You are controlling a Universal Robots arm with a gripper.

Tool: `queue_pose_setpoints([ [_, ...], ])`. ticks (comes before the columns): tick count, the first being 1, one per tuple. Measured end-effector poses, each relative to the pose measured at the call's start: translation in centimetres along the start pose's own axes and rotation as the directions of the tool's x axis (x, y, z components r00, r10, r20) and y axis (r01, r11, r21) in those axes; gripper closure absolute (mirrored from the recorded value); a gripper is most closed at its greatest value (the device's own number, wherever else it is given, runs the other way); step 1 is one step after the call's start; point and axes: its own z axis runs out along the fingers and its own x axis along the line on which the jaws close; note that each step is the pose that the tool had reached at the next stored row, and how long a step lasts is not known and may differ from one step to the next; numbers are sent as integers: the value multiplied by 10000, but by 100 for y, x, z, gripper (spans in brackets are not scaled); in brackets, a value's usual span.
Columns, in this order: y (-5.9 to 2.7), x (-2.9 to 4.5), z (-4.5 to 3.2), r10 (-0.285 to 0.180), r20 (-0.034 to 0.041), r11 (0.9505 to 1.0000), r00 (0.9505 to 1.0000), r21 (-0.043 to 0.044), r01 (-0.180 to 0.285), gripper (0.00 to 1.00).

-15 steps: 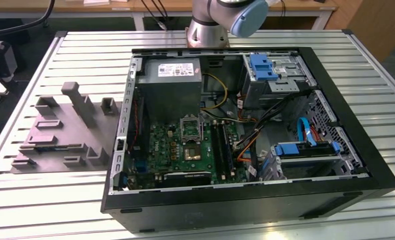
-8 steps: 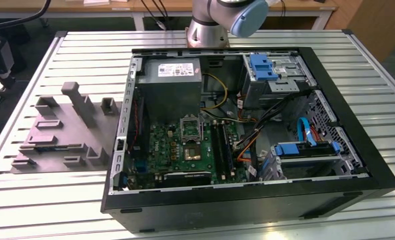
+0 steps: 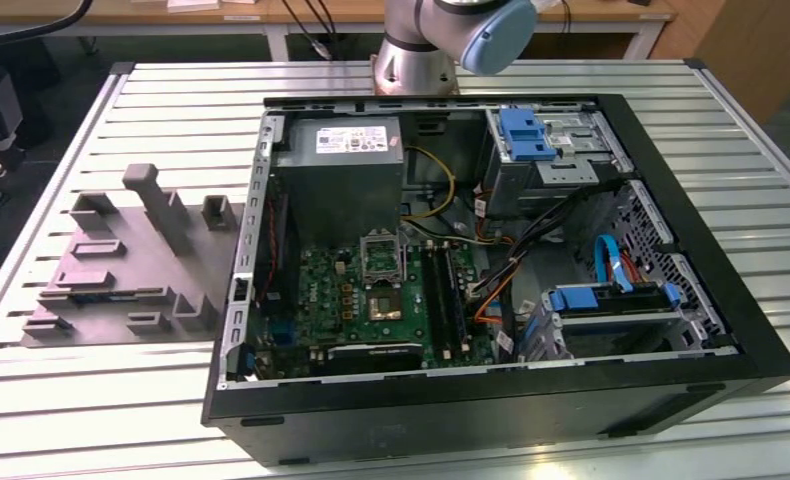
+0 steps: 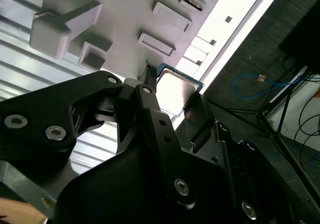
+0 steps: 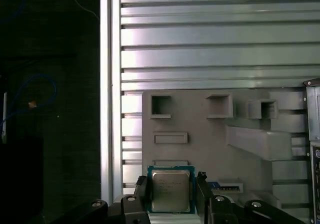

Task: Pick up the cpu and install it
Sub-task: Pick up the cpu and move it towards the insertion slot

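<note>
The cpu (image 5: 170,190), a small square chip with a silvery top and a green-blue rim, sits between my two black fingers in both wrist views. My gripper (image 5: 171,196) is shut on the cpu (image 4: 176,86), one finger pressing each opposite edge. Chip and gripper (image 4: 175,102) hang above the near edge of the grey moulded fixture plate (image 5: 200,129). In the exterior view the open computer case (image 3: 715,250) lies on the table with the green motherboard (image 3: 355,300) and its open socket (image 3: 383,300) exposed.
The fixture plate (image 3: 128,270) with upright blocks lies at the exterior view's left of the case on the slatted metal table (image 3: 128,400). Inside the case are a power supply (image 3: 348,170), drive cages with blue clips (image 3: 609,300) and loose cables (image 3: 542,240). The arm's base (image 3: 415,60) stands behind the case.
</note>
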Motion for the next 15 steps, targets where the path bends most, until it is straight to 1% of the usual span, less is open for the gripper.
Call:
queue_pose_setpoints([
  [7,3,1,-51,0,0,10000,10000,10,0,53],
  [15,7,2,-100,0,0,10000,10000,41,0,53],
])
